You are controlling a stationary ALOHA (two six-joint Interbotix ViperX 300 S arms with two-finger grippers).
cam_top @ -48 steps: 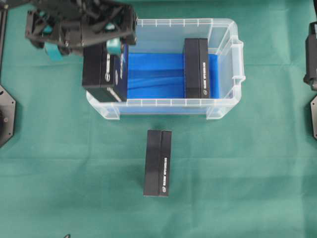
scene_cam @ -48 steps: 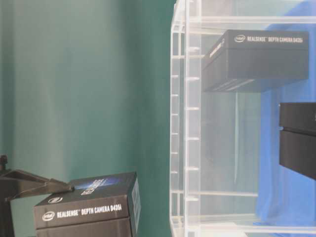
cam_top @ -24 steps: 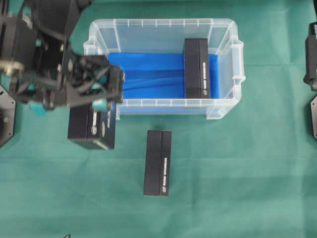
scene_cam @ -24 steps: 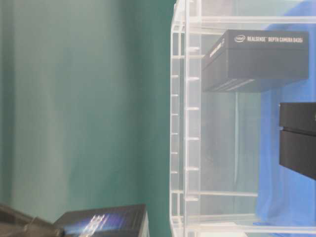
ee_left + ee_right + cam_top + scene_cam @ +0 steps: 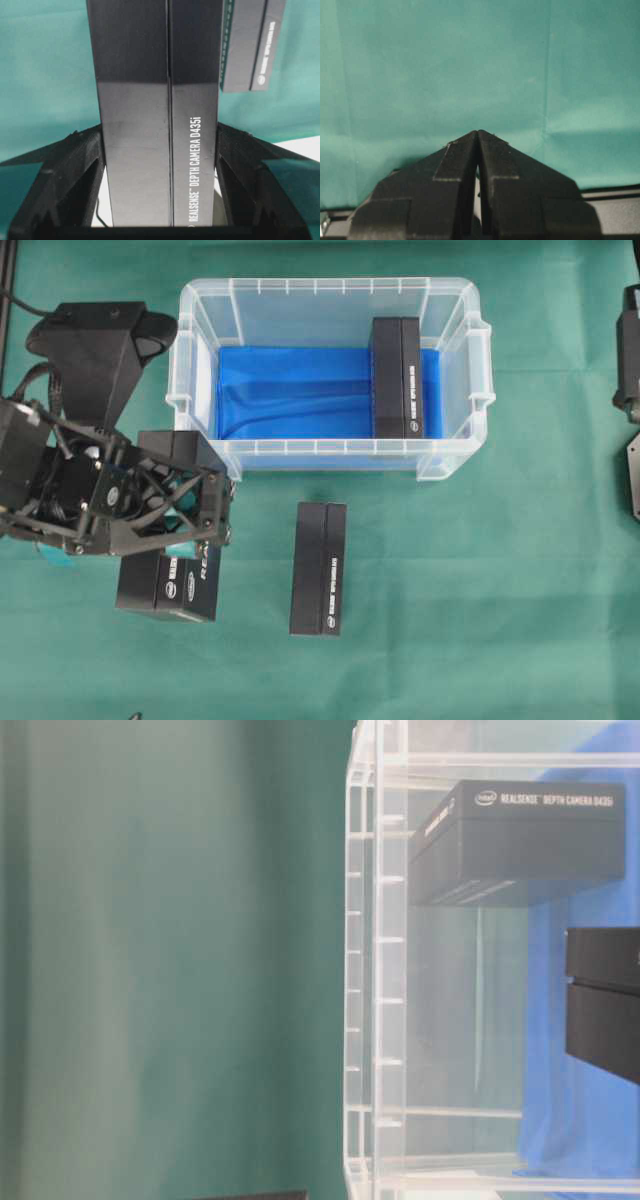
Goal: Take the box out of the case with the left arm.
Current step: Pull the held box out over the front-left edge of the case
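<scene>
Left gripper (image 5: pixel 160 150) is squeezing the black box (image 5: pixel 170 585) tight for me, out over the green cloth (image 5: pixel 480 590), beside the case (image 5: pixel 330 455). Right gripper (image 5: pixel 478 137) is pressed closed on nothing.

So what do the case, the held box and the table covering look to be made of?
Case: translucent plastic, glossy ribbed walls that show the blue lining.
Held box: probably matte black printed cardboard, with a seam and white lettering.
Table covering: green cloth, judging by soft creases.
</scene>
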